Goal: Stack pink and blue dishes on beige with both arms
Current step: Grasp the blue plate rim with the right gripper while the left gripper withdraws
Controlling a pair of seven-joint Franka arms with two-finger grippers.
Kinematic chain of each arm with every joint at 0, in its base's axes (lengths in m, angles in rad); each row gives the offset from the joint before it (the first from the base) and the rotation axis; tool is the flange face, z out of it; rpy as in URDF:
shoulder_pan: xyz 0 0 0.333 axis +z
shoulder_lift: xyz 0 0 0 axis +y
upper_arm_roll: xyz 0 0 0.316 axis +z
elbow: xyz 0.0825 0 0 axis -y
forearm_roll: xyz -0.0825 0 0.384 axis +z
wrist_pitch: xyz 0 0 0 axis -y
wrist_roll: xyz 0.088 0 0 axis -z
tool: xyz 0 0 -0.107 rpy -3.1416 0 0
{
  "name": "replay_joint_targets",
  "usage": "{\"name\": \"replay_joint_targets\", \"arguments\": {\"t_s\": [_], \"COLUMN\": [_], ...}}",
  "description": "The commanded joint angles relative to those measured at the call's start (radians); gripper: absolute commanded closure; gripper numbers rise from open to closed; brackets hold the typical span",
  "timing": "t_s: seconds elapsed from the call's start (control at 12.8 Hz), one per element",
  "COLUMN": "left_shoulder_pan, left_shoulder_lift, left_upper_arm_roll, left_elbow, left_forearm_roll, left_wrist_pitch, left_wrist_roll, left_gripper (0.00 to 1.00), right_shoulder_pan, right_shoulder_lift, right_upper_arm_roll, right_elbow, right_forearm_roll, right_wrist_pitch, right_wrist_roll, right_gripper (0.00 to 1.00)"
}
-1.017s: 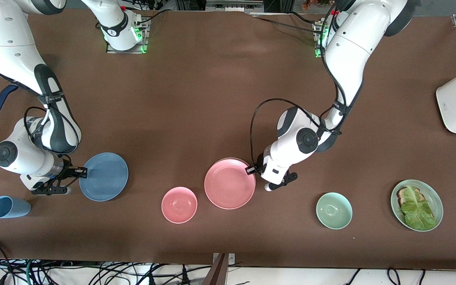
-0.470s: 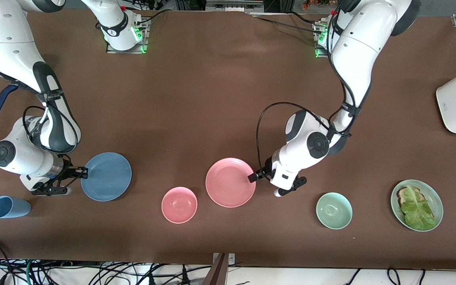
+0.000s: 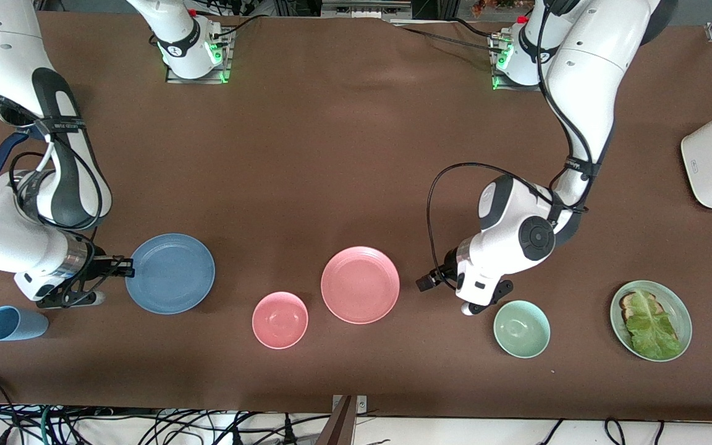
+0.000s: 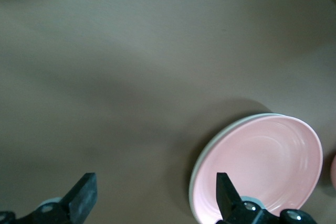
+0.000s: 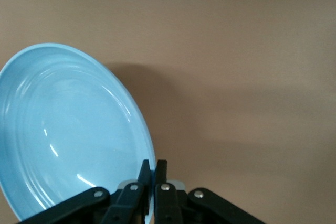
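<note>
Left gripper [image 3: 425, 283] has let go of the pink plate [image 3: 360, 285] and backed off toward its own end, fingers spread wide; plate sits on the beige plate [image 4: 195, 169]. Right gripper [image 3: 126, 266] pinches the blue plate [image 3: 170, 273] rim, lifted. Stack lies ahead of it, toward the left arm's end.

we find no text we can read. small dark marks sit on the band of the right arm [image 3: 59, 123], on the left arm [image 3: 573, 164], and on the toaster [image 3: 693, 164], too small to make out.
</note>
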Motion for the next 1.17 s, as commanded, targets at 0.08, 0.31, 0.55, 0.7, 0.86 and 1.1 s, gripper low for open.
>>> {"name": "replay_joint_targets", "arguments": {"t_s": [0.08,0.31,0.55,0.7,0.86,1.1], "left_shoulder_pan": [0.07,0.145,0.231,0.275,0.324,0.384], "left_shoulder_lift": [-0.077,-0.096,-0.109,-0.134,-0.168,-0.221], "left_upper_arm_roll": [-0.003,-0.002,-0.003,-0.003,-0.005,-0.005], "left_elbow": [-0.047,-0.052,-0.051,-0.051,-0.046,-0.051], "left_forearm_roll": [0.057,0.074,0.11,0.11,0.11,0.111], "left_wrist_pitch": [-0.116,-0.206,-0.304,-0.381,-0.459,-0.535], "left_wrist_roll": [0.056,0.189,0.338,0.433,0.484,0.567], "left_gripper": [0.0,0.0,0.0,0.0,0.0,0.0], "right_shoulder_pan": [-0.004,0.0,0.068,0.147,0.23,0.321], "right_shoulder_lift": [-0.049,-0.054,-0.053,-0.043,-0.034,-0.011], "right_upper_arm_roll": [0.047,0.102,0.135,0.132,0.132,0.133], "right_elbow": [0.023,0.04,0.048,0.051,0.052,0.051], "right_forearm_roll": [0.026,0.026,0.015,0.006,-0.031,-0.046], "right_wrist_pitch": [-0.055,-0.057,-0.055,-0.043,-0.021,0.037], "right_wrist_roll": [-0.007,0.047,0.212,0.329,0.455,0.578], "right_gripper": [1.0,1.0,1.0,1.0,1.0,1.0]}}
